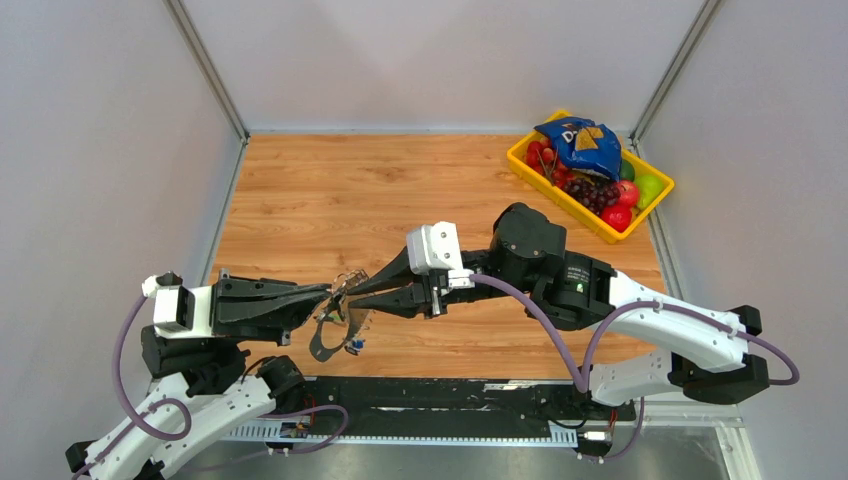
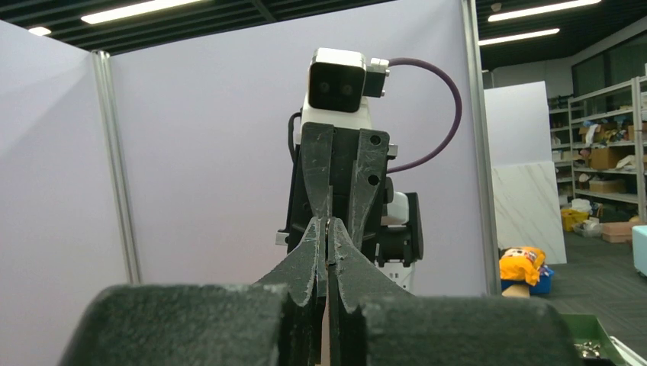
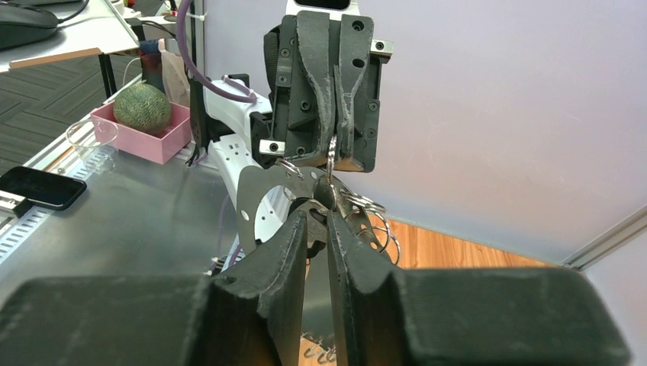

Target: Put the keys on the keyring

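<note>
The keyring [image 1: 352, 316] hangs in the air above the near-left part of the table [image 1: 300, 200], right where your two arms meet tip to tip. The keys [image 1: 352, 346] dangle beneath it, a small coloured tag lowest of all. In the right wrist view, small silver rings [image 3: 371, 210] and a flat grey plate [image 3: 255, 200] bunch together under the pinch point, so the bundle is crowded and likely free to swing. Your left gripper [image 3: 332, 162] is clamped fully shut on a thin silver loop at the top of that bundle and carries it. Your right gripper [image 3: 319, 219] reaches in from the right with only a narrow gap between its fingers. Its tips flank the metal just below the left's, but you cannot tell whether they pinch a piece or merely bracket it. Watch the left pinch first: the loop is thin, and any sideways push or pull from the right could twist it or slip it out, dropping everything onto the table. You could also close on the wrong ring or the plate, since they overlap. The two sets of tips are almost touching, so a small overshoot would knock them together. The yellow bin [image 1: 522, 160] of fruit at the far right is well apart and no concern.
</note>
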